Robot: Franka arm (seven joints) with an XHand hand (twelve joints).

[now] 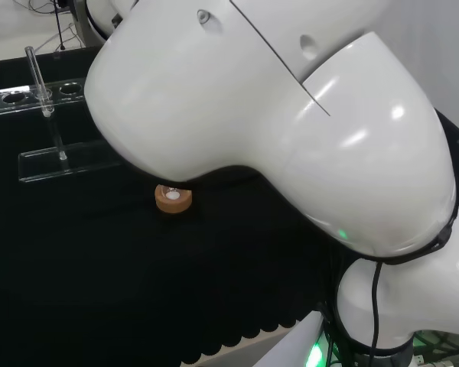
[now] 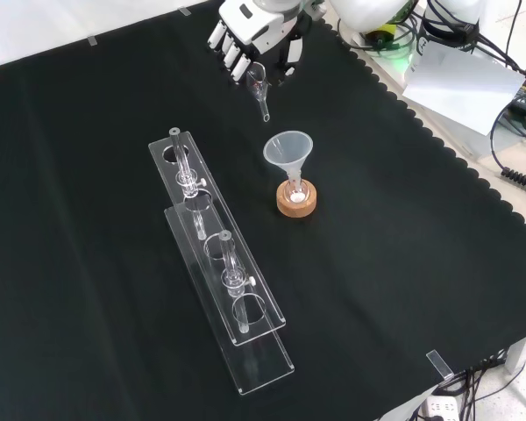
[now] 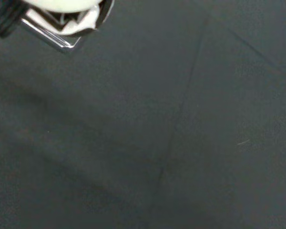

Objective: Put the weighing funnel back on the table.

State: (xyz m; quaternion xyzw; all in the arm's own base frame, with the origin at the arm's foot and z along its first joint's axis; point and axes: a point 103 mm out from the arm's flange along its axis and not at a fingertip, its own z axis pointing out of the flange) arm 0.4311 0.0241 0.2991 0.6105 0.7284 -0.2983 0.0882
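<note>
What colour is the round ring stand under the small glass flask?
The cork ring stand is light tan brown, shown best in the front view.

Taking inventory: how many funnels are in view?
2: the weighing funnel in the hand, top of the front view; the funnel standing in its flask. Others may be hidden.

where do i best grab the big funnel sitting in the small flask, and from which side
Take the funnel by its wide cone, just under the rim, coming down from above. Its stem is sunk in the small flask on the cork ring, so only the upright cone is free, and a straight lift clears the stem.
</note>
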